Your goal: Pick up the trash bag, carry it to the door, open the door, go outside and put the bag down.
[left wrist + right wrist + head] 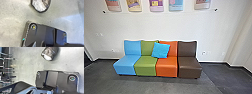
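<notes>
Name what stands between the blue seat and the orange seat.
In the head view, the green seat stands between the blue seat and the orange seat, with a bright blue cushion leaning where green and orange meet.

Posters (156, 5): upper parts cut off; print illegible.
Trash bag (39, 6): cropped in both wrist views.
Green chair (145, 65), orange chair (166, 68): backs partly hidden by cushion (161, 50).
</notes>
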Tool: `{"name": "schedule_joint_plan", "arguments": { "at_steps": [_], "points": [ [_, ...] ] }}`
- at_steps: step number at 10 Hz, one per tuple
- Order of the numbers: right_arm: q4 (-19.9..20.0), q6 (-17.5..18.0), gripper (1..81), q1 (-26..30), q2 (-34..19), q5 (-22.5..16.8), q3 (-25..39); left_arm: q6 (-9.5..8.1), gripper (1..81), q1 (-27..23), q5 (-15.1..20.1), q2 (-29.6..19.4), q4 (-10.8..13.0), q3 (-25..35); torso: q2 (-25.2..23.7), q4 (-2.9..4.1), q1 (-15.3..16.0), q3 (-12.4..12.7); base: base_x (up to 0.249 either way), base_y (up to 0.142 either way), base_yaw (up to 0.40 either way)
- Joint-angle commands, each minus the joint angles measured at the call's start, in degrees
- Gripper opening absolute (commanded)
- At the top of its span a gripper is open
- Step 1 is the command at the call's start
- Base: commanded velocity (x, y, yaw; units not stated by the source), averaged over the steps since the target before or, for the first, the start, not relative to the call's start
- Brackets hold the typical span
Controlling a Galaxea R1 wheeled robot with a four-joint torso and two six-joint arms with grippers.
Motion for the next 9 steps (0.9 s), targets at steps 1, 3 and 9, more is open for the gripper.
{"name": "schedule_joint_plan", "arguments": {
  "at_steps": [1,3,9],
  "points": [
    [1.8,0.9,81.1,6.6,-8.7,-5.1,5.8,-0.17,81.1,-7.0,5.8,-5.1,-3.1,4.6,-5.6,0.0,3.6,0.0,0.0,0.0,0.0],
    [2.0,1.0,81.1,7.7,-11.0,-4.9,7.2,-0.17,81.1,-9.3,6.3,-5.8,-5.1,4.2,-9.5,0.0,6.1,0.0,0.0,0.0,0.0],
    [5.5,1.3,81.1,14.7,-14.8,-7.5,8.9,-0.08,81.1,-14.7,11.7,-1.8,-8.7,-2.9,-21.5,0.0,13.6,0.0,0.0,0.0,0.0]
  ]
}}
